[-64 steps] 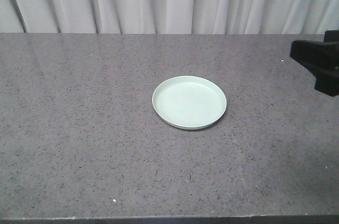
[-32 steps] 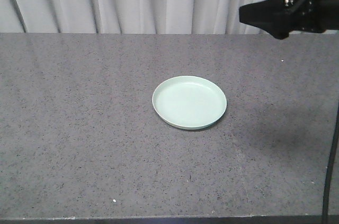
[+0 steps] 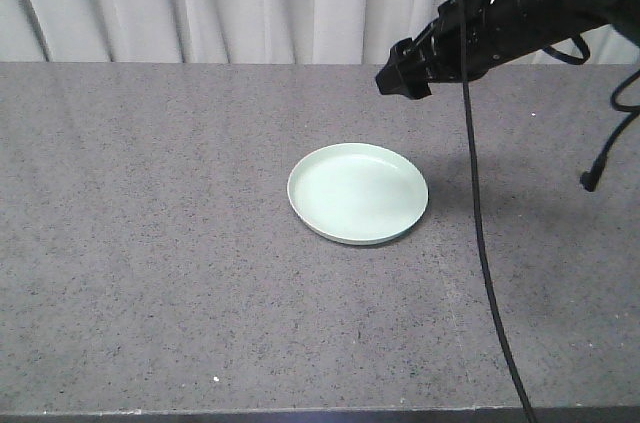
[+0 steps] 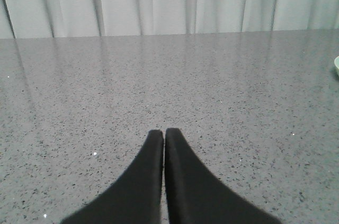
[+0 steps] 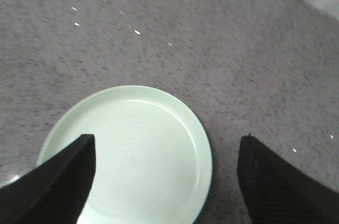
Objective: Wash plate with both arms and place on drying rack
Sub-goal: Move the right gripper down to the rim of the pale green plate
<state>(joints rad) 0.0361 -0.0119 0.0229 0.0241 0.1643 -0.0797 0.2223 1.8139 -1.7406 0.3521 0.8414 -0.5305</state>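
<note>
The task is barely begun. The plate point(image 3: 357, 193) lies flat and right way up near the middle of the grey speckled tabletop point(image 3: 150, 243), untouched by either arm. No washing has taken place as far as the pictures show, and neither a drying rack nor any sink or water is in view. So gripping, washing and racking all remain to be done.

The right gripper point(image 5: 167, 144) hangs above the plate with its jaws spread wide and holds nothing. In the right wrist view the two dark fingers frame the plate from either side. The left gripper point(image 4: 163, 134) has its jaws pressed together on nothing and sits low over bare tabletop. Only a sliver of the plate's rim shows at the right edge of its view.

Against the earlier frames, the right arm point(image 3: 520, 3) has come much further in. A second ago it was only a dark shape at the right edge of the front view, and now it reaches to just behind the plate's far right side. A black cable point(image 3: 480, 243) now hangs down across that view. The plate has not shifted.
</note>
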